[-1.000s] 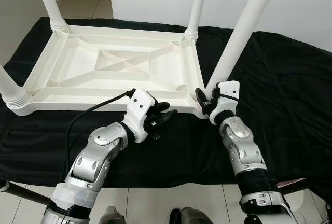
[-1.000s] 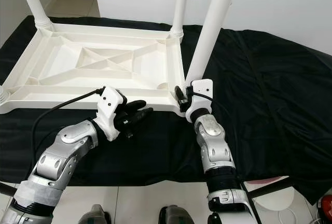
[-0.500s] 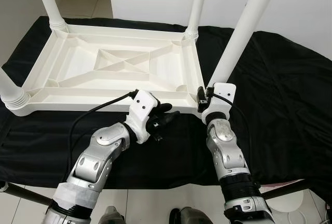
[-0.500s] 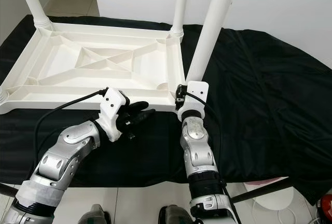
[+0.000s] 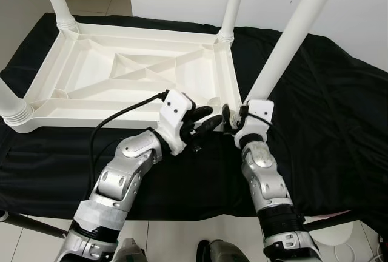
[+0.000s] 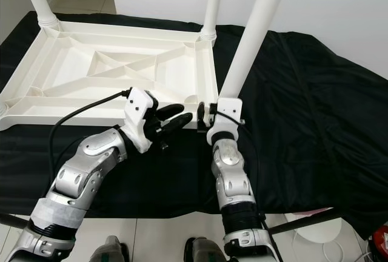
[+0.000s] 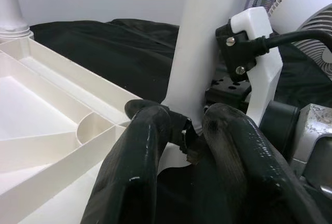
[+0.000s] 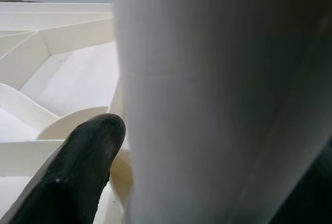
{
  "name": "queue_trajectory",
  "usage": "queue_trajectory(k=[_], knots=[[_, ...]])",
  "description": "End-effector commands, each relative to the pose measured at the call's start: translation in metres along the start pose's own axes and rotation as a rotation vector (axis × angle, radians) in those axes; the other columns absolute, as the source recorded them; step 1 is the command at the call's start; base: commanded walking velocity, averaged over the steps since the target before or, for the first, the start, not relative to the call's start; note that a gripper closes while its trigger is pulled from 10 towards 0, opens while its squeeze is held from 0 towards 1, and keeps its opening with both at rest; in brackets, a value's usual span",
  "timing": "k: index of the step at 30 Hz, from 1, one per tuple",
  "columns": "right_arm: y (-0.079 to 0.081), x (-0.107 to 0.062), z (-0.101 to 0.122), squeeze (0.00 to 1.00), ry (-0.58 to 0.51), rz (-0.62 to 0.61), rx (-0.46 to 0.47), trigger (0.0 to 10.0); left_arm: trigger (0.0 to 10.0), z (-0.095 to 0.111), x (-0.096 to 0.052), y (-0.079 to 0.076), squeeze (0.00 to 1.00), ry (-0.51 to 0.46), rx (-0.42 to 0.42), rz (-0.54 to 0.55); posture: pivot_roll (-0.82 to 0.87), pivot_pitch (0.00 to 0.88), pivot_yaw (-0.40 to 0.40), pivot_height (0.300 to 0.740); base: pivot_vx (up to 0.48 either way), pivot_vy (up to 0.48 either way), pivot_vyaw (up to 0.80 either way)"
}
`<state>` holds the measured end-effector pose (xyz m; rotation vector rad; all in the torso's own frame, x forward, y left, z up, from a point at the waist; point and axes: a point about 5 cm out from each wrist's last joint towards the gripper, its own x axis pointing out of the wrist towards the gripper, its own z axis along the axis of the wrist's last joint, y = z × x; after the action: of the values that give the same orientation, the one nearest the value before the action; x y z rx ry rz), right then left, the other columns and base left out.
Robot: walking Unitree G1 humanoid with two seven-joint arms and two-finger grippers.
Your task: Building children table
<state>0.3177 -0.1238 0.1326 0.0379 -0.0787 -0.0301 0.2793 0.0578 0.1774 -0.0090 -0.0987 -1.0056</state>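
A white plastic table [image 5: 91, 120] lies upside down on a black cloth. Its near right leg [image 5: 292, 36] rises slanted from the corner socket. My right gripper [image 5: 233, 120] is shut on the base of that leg; in the right wrist view one black finger [image 8: 78, 167] presses beside the leg [image 8: 218, 99]. My left gripper [image 5: 212, 117] is open at the table's near rim, its fingertips pointing at the same corner with nothing between them. The left wrist view looks past both fingers [image 7: 140, 146] at the leg base [image 7: 202, 37].
Three more legs stand in their corners: far left [image 5: 57, 1], far right [image 5: 233, 1], near left [image 5: 9, 101]. The black cloth [image 5: 327, 104] spreads to the right, white wall behind it. A black cable [image 5: 115, 122] loops from my left wrist. A fan [image 7: 306, 6] stands beyond.
My left gripper has risen and moved right toward the leg's corner. My right arm has shifted left while keeping hold of the leg base.
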Motion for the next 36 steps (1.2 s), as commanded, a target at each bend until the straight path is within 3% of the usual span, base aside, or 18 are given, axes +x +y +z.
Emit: queue_trajectory(k=[1, 5, 9, 11, 12, 21, 23, 30, 31, 32, 33, 34, 36], knots=[[-0.005, -0.006, -0.004, 0.0, 0.002, 0.031, -0.004, 10.0, 10.0, -0.001, 0.001, -0.005, 0.0, 0.024, 0.008, 0.017, 0.03, 0.113, -0.067, 0.74, 0.0, 0.0, 0.0], [-0.013, -0.02, -0.01, 0.0, 0.014, 0.002, -0.004, 10.0, 10.0, 0.001, 0.003, -0.001, 0.0, 0.013, 0.03, 0.112, 0.05, 0.119, -0.081, 0.74, 0.0, 0.0, 0.0], [-0.015, -0.023, -0.011, 0.0, 0.019, -0.007, -0.005, 10.0, 10.0, 0.003, 0.004, 0.0, 0.0, 0.001, 0.028, 0.133, 0.06, 0.12, -0.082, 0.74, 0.0, 0.0, 0.0], [-0.018, -0.029, -0.011, 0.0, 0.008, -0.017, -0.002, 10.0, 10.0, 0.003, 0.006, 0.003, 0.0, 0.001, 0.033, 0.191, 0.06, 0.118, -0.073, 0.74, 0.0, 0.0, 0.0], [-0.027, -0.04, -0.012, 0.0, 0.003, -0.032, -0.012, 10.0, 10.0, 0.002, 0.01, 0.008, 0.0, -0.005, 0.032, 0.283, 0.04, 0.112, -0.068, 0.74, 0.0, 0.0, 0.0], [-0.049, -0.061, -0.02, 0.0, 0.053, -0.045, -0.076, 10.0, 10.0, 0.011, 0.016, 0.016, 0.0, -0.055, 0.035, 0.343, 0.01, 0.105, -0.067, 0.74, 0.0, 0.0, 0.0], [-0.055, -0.078, -0.021, 0.0, 0.068, 0.018, -0.083, 10.0, 10.0, 0.018, 0.017, 0.026, 0.0, -0.079, 0.075, 0.381, 0.0, 0.098, -0.07, 0.74, 0.0, 0.0, 0.0], [-0.054, -0.099, -0.028, 0.0, 0.118, 0.143, -0.099, 10.0, 10.0, 0.023, 0.016, 0.051, 0.0, -0.093, 0.1, 0.494, -0.04, 0.069, -0.069, 0.74, 0.0, 0.0, 0.0], [-0.051, -0.1, -0.028, 0.0, 0.117, 0.167, -0.093, 4.4, 10.0, 0.023, 0.016, 0.052, 0.0, -0.092, 0.101, 0.503, -0.05, 0.061, -0.068, 0.74, 0.0, 0.0, 0.0], [-0.051, -0.1, -0.028, 0.0, 0.117, 0.167, -0.093, 4.4, 10.0, 0.023, 0.016, 0.052, 0.0, -0.092, 0.101, 0.503, -0.05, 0.061, -0.068, 0.74, 0.0, 0.0, 0.0], [-0.048, -0.101, -0.026, 0.0, 0.11, 0.195, -0.087, 1.4, 10.0, 0.023, 0.018, 0.053, 0.0, -0.089, 0.111, 0.505, -0.05, 0.059, -0.066, 0.74, 0.0, 0.0, 0.0], [-0.042, -0.1, -0.023, 0.0, 0.095, 0.249, -0.078, 0.0, 10.0, 0.023, 0.02, 0.053, 0.0, -0.081, 0.144, 0.499, -0.05, 0.057, -0.063, 0.74, 0.0, 0.0, 0.0], [-0.03, -0.098, -0.017, 0.0, 0.076, 0.328, -0.059, 0.0, 10.0, 0.025, 0.021, 0.054, 0.0, -0.077, 0.176, 0.49, -0.05, 0.06, -0.055, 0.74, 0.0, 0.0, 0.0]])
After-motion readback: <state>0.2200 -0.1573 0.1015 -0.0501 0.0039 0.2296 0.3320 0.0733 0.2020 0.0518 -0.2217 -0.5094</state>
